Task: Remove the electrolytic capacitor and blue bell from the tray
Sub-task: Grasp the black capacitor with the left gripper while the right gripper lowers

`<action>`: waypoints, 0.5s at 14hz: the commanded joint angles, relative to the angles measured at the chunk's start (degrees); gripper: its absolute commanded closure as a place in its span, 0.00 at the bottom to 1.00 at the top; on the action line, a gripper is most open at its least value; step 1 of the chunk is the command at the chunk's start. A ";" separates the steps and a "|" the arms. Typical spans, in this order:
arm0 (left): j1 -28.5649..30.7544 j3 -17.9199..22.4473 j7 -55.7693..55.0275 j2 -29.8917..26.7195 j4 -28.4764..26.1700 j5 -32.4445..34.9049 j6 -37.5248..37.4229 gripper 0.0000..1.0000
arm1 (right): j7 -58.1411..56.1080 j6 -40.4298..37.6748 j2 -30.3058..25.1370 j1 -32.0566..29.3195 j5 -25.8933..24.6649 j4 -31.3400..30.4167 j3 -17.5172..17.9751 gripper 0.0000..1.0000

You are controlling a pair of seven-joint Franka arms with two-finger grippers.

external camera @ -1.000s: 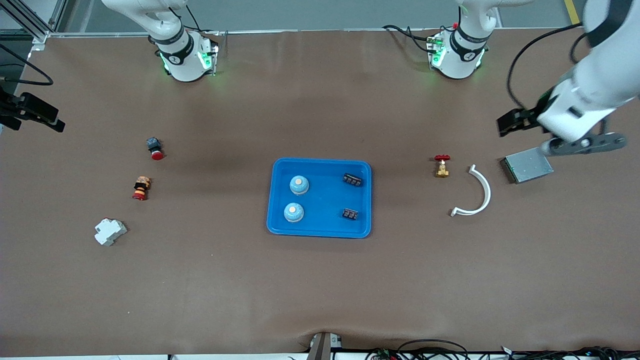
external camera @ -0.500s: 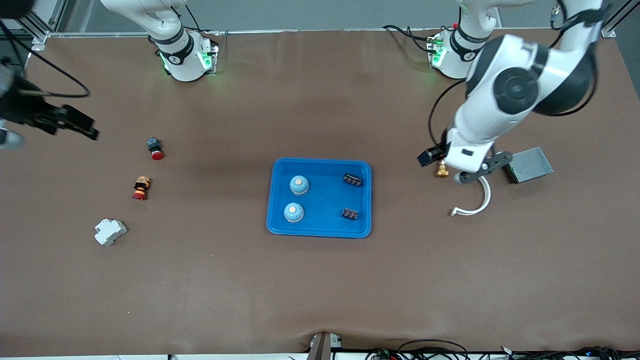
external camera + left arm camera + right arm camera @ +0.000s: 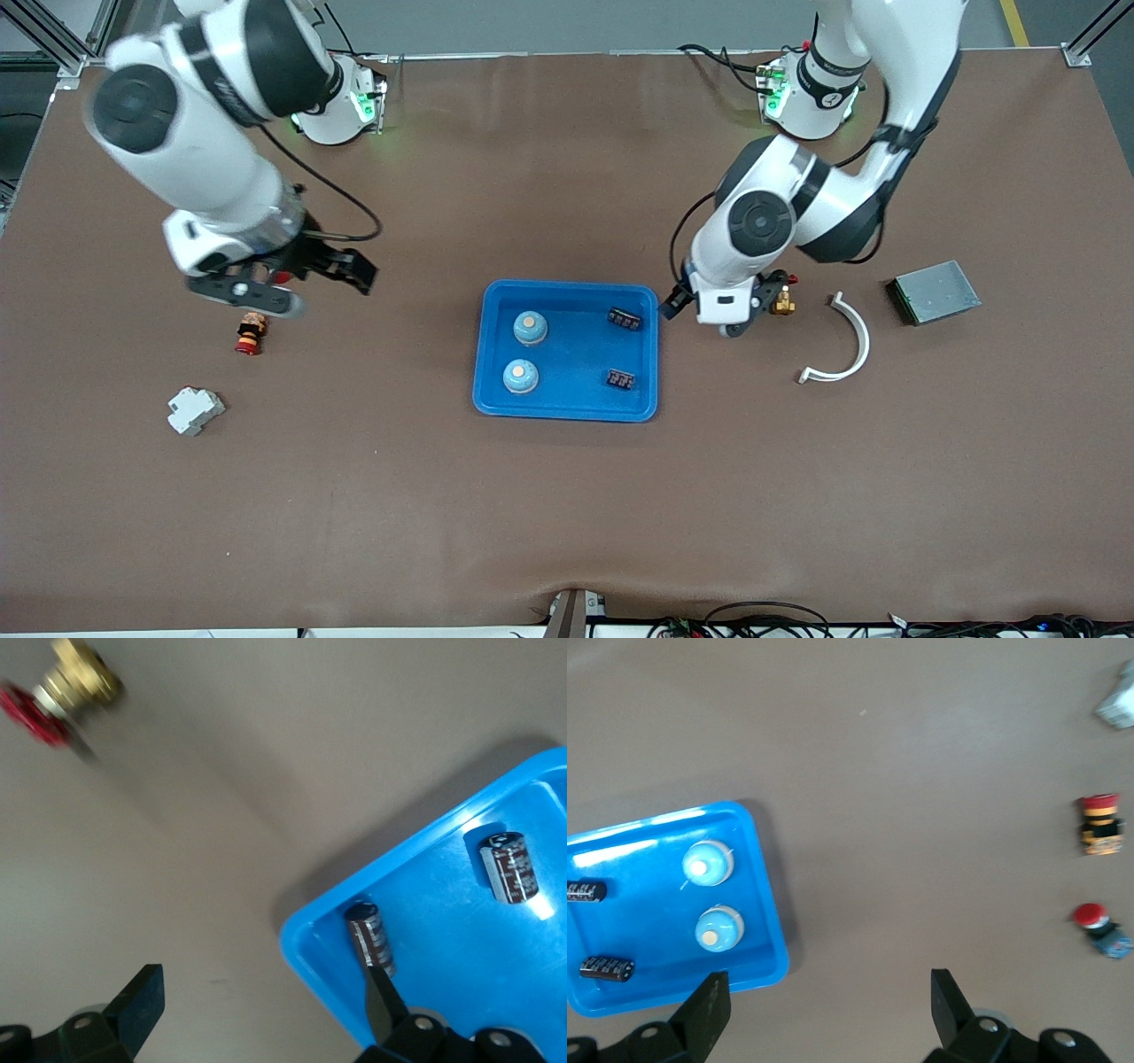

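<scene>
A blue tray (image 3: 567, 412) sits mid-table. In it are two light-blue bells (image 3: 530, 327) (image 3: 520, 376) and two black capacitors (image 3: 625, 318) (image 3: 620, 379). My left gripper (image 3: 673, 304) is open and empty, over the tray's edge at the left arm's end; in the left wrist view (image 3: 261, 992) a capacitor (image 3: 372, 939) lies close to one finger, a second (image 3: 511, 868) deeper in the tray (image 3: 310, 939). My right gripper (image 3: 345, 270) is open and empty over bare table toward the right arm's end; the right wrist view (image 3: 828, 997) shows the bells (image 3: 707, 863) (image 3: 718, 928).
A brass valve with a red handle (image 3: 782, 304), a white curved strip (image 3: 850, 346) and a grey metal box (image 3: 935, 291) lie toward the left arm's end. A red and yellow button (image 3: 250, 333) and a white breaker (image 3: 195, 410) lie toward the right arm's end.
Both arms have swung in from the table's ends toward the tray. The left gripper passed over the valve to the tray's edge. Things in the tray have not moved.
</scene>
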 commanded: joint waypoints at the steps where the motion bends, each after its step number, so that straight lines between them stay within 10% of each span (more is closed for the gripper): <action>1: -1.34 0.23 -8.82 3.34 -0.37 0.89 6.85 0.00 | 6.71 3.23 4.20 3.60 -0.54 0.24 -0.43 0.00; 7: -4.94 0.15 -33.01 12.04 3.57 15.29 14.08 0.07 | 20.08 17.54 9.92 11.26 -3.18 -6.16 -0.43 0.00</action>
